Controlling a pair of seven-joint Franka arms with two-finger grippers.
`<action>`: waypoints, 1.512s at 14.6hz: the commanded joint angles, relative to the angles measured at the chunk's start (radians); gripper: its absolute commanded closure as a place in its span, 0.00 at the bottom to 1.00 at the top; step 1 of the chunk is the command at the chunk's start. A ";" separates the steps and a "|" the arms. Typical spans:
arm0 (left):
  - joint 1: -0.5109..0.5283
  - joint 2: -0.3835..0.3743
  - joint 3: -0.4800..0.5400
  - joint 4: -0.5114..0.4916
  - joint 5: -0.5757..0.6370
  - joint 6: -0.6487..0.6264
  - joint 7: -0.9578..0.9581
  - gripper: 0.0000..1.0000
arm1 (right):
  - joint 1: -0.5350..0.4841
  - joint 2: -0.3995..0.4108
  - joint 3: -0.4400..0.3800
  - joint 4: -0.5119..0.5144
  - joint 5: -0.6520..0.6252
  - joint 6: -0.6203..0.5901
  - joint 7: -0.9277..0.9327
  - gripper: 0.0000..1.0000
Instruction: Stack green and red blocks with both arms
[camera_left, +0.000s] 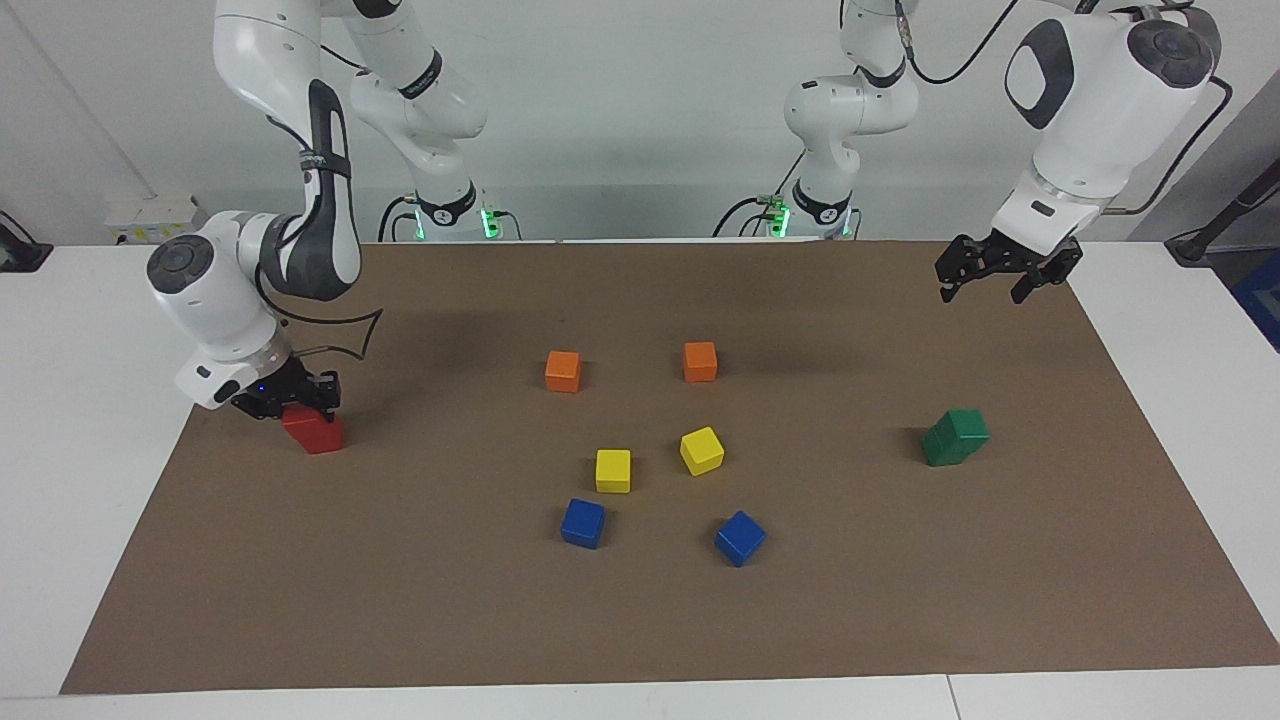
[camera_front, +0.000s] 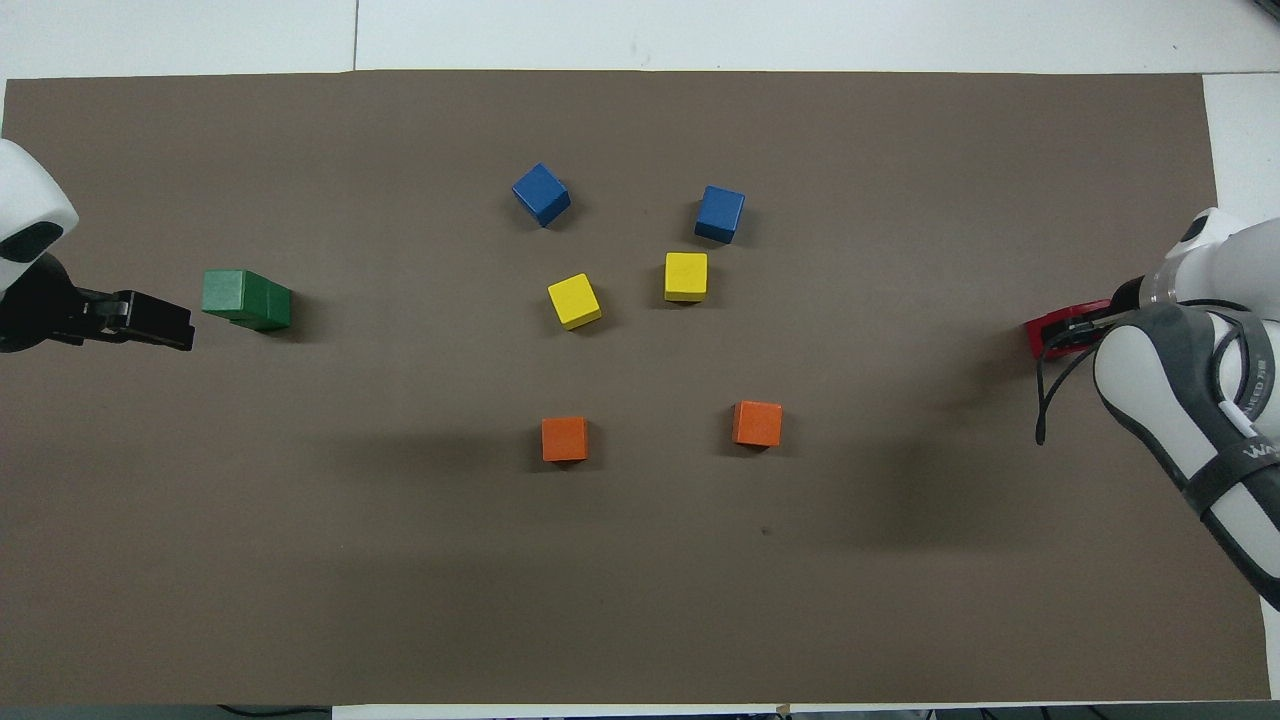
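Two orange cubes (camera_left: 563, 371) (camera_left: 700, 361) lying nearest the robots, side by side on the brown mat (camera_left: 900, 600) covering the worktop (camera_left: 60, 500), roughly midway between both end effectors. Next out, a pair of yellow cubes (camera_left: 613, 470) (camera_left: 702, 450), then two blue cubes (camera_left: 583, 523) (camera_left: 740, 538) farthest from the robots.

Right end effector (camera_left: 300, 398) down low at the right arm's end of the worktop, sitting on top of the red blocks (camera_left: 315, 430); fingers at the upper red block, though whether clamped on it or just released cannot tell. Red blocks apparently stacked, with one leaning on the other, directly beneath this end effector and mostly hidden by it in the overhead view.

Left end effector (camera_left: 990, 275) raised in the air over the left arm's end of the mat, fingers spread apart, holding nothing. Green blocks (camera_left: 955, 437) resting on the mat well apart from this end effector, one on top of the other, upper one twisted slightly off the lower.
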 joint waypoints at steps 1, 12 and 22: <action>-0.016 -0.030 0.017 -0.022 -0.012 -0.008 0.002 0.00 | -0.010 -0.011 0.007 -0.015 -0.008 0.001 -0.021 0.00; -0.019 -0.008 0.017 0.000 -0.012 0.059 0.001 0.00 | 0.025 -0.065 0.034 0.168 -0.006 -0.190 -0.004 0.00; -0.024 0.003 0.017 0.058 -0.006 0.017 0.002 0.00 | 0.098 -0.224 0.066 0.285 0.034 -0.482 0.225 0.00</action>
